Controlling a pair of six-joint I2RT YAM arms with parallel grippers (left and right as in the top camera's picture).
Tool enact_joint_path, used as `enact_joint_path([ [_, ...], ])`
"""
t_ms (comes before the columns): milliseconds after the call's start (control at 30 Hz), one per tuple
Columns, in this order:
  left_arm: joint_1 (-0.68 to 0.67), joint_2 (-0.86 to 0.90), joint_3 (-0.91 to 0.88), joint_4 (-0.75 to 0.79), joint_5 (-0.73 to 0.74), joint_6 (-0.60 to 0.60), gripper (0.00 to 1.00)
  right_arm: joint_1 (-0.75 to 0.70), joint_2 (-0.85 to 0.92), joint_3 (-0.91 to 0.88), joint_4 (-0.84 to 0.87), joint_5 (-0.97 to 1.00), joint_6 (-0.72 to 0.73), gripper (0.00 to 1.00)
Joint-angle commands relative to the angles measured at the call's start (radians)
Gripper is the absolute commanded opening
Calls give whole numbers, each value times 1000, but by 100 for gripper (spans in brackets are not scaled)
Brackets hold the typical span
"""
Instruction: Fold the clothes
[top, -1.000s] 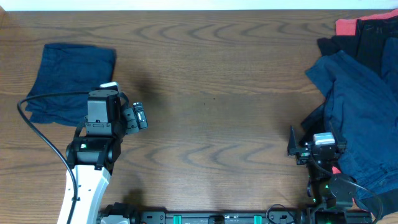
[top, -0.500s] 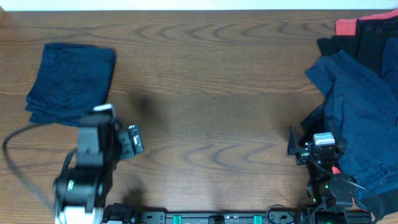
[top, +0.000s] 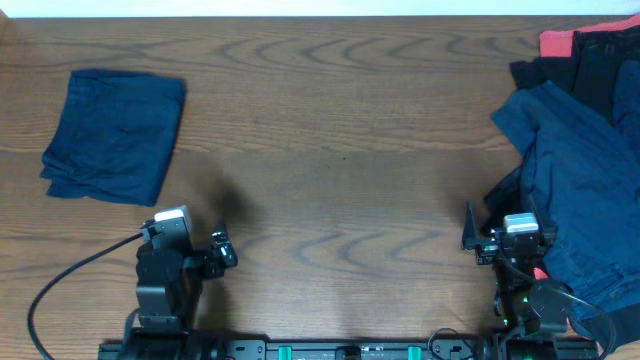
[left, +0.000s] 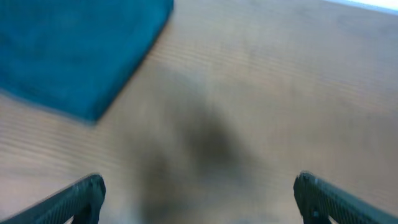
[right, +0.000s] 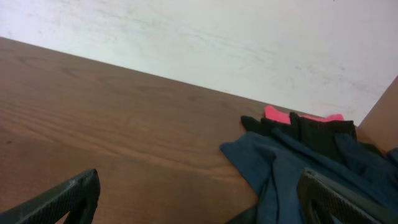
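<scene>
Clothes, limp and light, are judged best pinched at a hem; left tool and right tool are seen open.

Besides the actual job, all I've got on screen is the table, brown wood with wavy grain running side to side. There's a tiny dark speck near the middle, can't tell what it is. My left wrist feed is blurry, with a dark shadow on the wood. Past the far edge there's a plain white wall, a bit scuffed.
</scene>
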Motion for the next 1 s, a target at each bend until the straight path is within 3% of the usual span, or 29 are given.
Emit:
enact_joint_path([
  [0, -2, -63, -89, 129, -2, 64, 98, -13, -7, -2, -4, 3, 16, 99],
  [233, -2, -148, -212, 413, 6, 231, 98, -13, -7, -2, -4, 3, 16, 99],
  [500, 0, -243, -239, 484, 55, 436, 98, -13, -7, -2, -4, 3, 16, 99],
  [767, 31, -276, -317, 488, 90, 427, 98, -13, -7, -2, -4, 3, 16, 99],
  [967, 31, -276, -332, 443, 96, 337, 98, -13, -7, -2, -4, 3, 16, 99],
])
